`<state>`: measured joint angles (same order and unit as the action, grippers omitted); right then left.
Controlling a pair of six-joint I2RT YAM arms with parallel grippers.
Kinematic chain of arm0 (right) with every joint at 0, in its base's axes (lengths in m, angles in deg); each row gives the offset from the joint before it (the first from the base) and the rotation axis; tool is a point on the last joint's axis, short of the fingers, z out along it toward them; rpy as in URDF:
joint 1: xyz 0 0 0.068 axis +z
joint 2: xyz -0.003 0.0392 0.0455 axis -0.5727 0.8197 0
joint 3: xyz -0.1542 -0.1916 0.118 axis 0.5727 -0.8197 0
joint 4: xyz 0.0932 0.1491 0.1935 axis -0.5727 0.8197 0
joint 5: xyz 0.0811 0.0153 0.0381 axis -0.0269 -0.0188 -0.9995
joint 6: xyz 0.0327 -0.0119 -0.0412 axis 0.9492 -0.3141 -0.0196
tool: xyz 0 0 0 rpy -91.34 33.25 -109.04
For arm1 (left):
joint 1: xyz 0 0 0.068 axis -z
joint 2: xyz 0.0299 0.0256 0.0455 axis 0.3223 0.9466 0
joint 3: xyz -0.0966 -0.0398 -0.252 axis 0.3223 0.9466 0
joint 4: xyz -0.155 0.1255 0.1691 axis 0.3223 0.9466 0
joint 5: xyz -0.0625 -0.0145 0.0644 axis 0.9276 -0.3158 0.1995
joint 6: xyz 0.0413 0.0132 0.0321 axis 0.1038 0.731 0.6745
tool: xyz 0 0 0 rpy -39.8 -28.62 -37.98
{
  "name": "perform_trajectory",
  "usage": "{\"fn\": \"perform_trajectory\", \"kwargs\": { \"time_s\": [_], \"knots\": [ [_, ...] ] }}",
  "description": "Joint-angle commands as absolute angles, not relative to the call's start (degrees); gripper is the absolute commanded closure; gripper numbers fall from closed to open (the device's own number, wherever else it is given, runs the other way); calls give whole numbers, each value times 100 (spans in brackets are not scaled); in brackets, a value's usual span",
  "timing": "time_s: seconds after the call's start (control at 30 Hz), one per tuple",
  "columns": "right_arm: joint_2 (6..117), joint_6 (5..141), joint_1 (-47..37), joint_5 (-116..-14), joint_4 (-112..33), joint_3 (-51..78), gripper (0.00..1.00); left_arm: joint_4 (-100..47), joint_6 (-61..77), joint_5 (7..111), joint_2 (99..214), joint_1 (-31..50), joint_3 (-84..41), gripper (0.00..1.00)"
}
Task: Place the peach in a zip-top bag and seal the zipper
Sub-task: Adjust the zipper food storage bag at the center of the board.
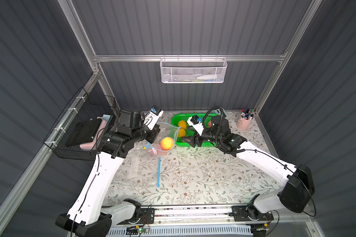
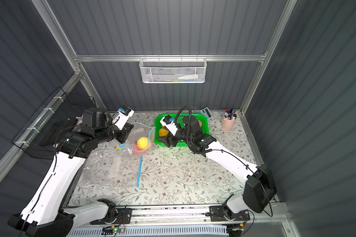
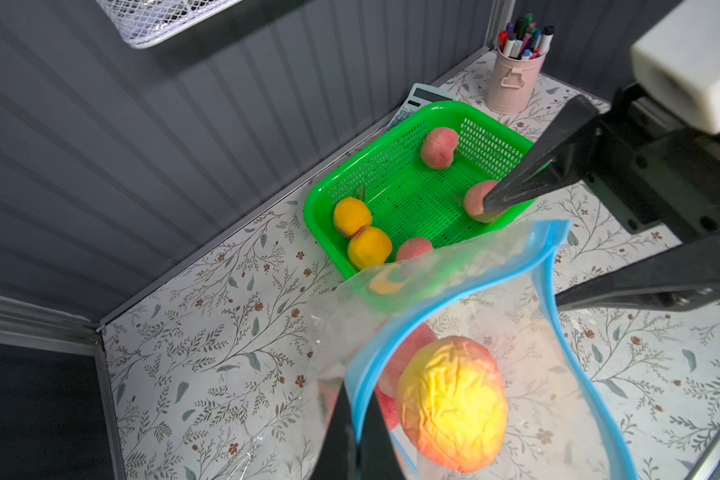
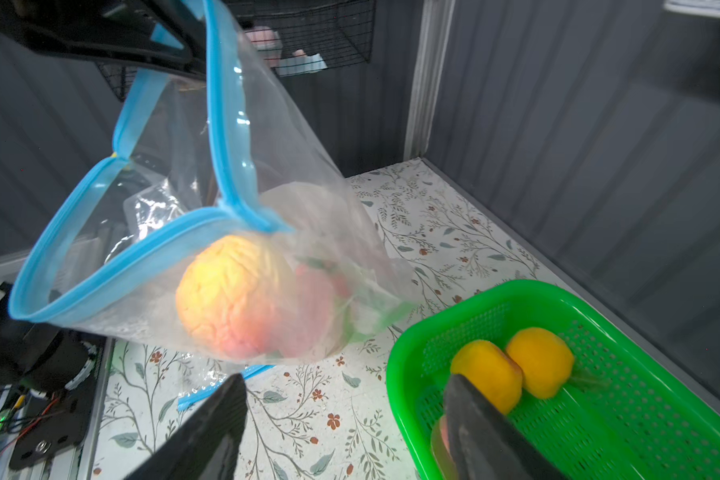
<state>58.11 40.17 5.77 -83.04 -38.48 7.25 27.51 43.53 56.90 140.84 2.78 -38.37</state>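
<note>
My left gripper (image 3: 358,392) is shut on the blue zipper rim of a clear zip-top bag (image 1: 166,131) and holds it up above the table with its mouth gaping. Inside it lies a yellow-and-red peach (image 1: 167,143) (image 3: 452,403) (image 4: 233,297), on top of a pink one (image 4: 308,316). My right gripper (image 4: 345,380) is open with nothing between its fingers. It hovers just right of the bag, over the near left corner of the green basket (image 1: 174,121).
The green basket (image 4: 400,374) holds two yellow peaches (image 4: 512,370) and some pink ones. A second clear bag with a blue zipper strip (image 1: 158,172) lies flat on the table. A pink pen cup (image 1: 244,123) and a calculator (image 2: 206,112) stand at the back right. A black wire basket (image 1: 80,127) hangs on the left.
</note>
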Motion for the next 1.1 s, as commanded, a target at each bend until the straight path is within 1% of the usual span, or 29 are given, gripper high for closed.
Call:
{"fn": "perform_trajectory", "kwargs": {
  "time_s": [0.0, 0.2, 0.37, 0.43, 0.5, 0.57, 0.63, 0.7, 0.77, 0.83, 0.87, 0.93, 0.97, 1.07],
  "knots": [
    [5937, 3444, 632, -9083, -3866, 1059, 23, 2831, 4732, 6102, 14027, 245, -3986, 99],
    [5985, 3361, 806, -9502, -3901, 1119, 24, 2969, 4781, 6324, 14009, 254, -3914, 99],
    [5915, 3391, 917, -9839, -3985, 1074, 30, 3065, 4788, 6501, 13926, 254, -3853, 99],
    [5880, 3474, 934, -9820, -4103, 1041, 34, 3096, 4797, 6601, 13885, 250, -3870, 99],
    [5827, 3564, 943, -9806, -4210, 1007, 39, 3105, 4797, 6707, 13816, 251, -3870, 99],
    [5787, 3628, 960, -9789, -4270, 1002, 47, 3113, 4755, 6838, 13761, 250, -3845, 99],
    [5738, 3657, 983, -9814, -4263, 987, 59, 3122, 4720, 6940, 13739, 255, -3803, 98],
    [5696, 3675, 1018, -9847, -4188, 985, 74, 3121, 4678, 6997, 13766, 254, -3757, 97],
    [5647, 3687, 1054, -9853, -4095, 982, 88, 3110, 4543, 6997, 13796, 251, -3738, 93],
    [5592, 3828, 1072, -9764, -4036, 964, 98, 3171, 4200, 7021, 13832, 249, -3742, 84],
    [5549, 3931, 1076, -9686, -4026, 940, 100, 3129, 4062, 7021, 13863, 249, -3755, 77],
    [5438, 4187, 1084, -9483, -4033, 872, 100, 2988, 3712, 7024, 13924, 257, -3765, 66],
    [5358, 4348, 1076, -9317, -4051, 821, 100, 2986, 3583, 7037, 13959, 254, -3781, 58],
    [5110, 4881, 1076, -8552, -4018, 632, 100, 2969, 3173, 7078, 14042, 248, -3826, 45]
  ]
}}
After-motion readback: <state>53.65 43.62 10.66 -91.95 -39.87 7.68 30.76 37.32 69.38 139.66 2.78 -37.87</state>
